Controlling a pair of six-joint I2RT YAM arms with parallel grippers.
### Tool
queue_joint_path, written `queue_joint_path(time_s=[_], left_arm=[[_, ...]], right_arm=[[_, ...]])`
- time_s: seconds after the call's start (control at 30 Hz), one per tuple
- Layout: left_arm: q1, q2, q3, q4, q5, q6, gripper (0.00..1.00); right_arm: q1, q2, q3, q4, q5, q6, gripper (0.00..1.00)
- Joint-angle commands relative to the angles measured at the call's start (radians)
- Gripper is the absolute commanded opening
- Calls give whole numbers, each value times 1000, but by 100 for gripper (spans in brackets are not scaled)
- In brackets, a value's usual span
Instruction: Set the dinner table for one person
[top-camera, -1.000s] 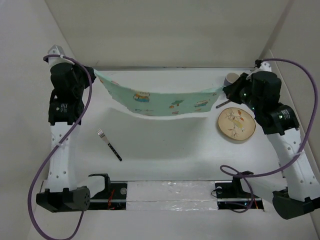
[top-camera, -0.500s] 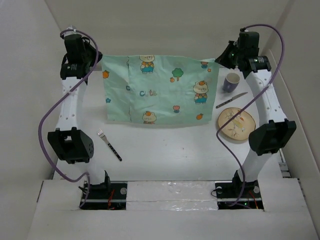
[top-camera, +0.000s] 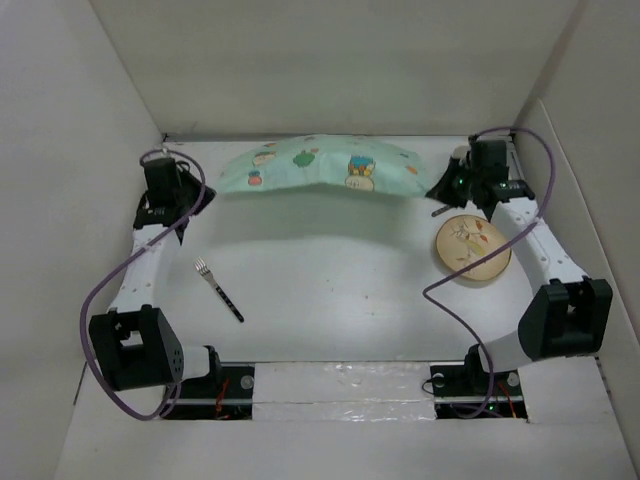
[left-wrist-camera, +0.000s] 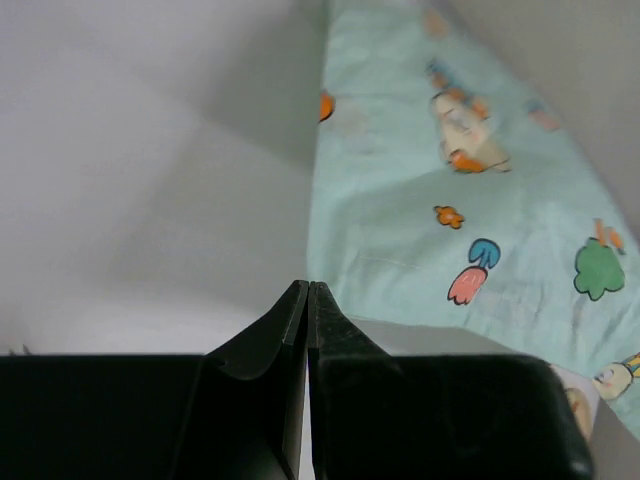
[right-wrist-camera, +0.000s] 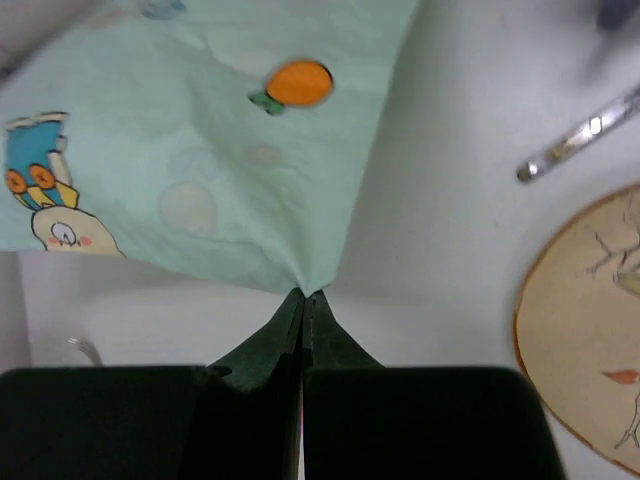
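Now the left gripper (left-wrist-camera: 308, 290), at the upper left, is pinching one corner of the green cloth (top-camera: 330, 168), which is stretching across the top of the white table (top-camera: 330, 290) filling the frame's centre. The right gripper (right-wrist-camera: 303, 295), upper right, is pinching the opposite corner.

Large, flat, plain white dinner table (top-camera: 330, 290)

The top camera looks down from above and behind the arms (top-camera: 140, 270), taking in the whole bench (top-camera: 330, 300). Each wrist camera peers close along its own fingers (left-wrist-camera: 265, 345) at the cloth (top-camera: 325, 168), shared by all three; the right wrist and top views share the plate (right-wrist-camera: 590, 330)
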Motion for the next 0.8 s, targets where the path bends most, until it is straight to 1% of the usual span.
queue_joint_path(time_s=[0.0,0.03,0.07,0.17,0.2,0.37,0.57,0.77], left_arm=[[0,-20,-198,69,39,-28,0],[0,-27,-272,75,36,-28,0],[0,-31,-298,75,23,-25,0],[0,-27,-374,69,-2,-2,0],[0,-7,-409,38,-16,21,0],[0,-24,-464,12,-33,44,0],[0,-105,-512,-63,-51,68,0],[0,-91,-486,-112,-27,64,0]], right_arm=[[-4,1,-200,67,-17,-13,0],[-13,3,-241,80,-14,-16,0],[-14,6,-306,86,-4,-20,0],[-14,26,-374,112,6,-37,0],[-23,49,-413,106,20,-62,0],[-23,60,-438,74,42,-77,0],[-32,6,-502,35,42,-80,0],[-32,-55,-598,23,8,-74,0]])
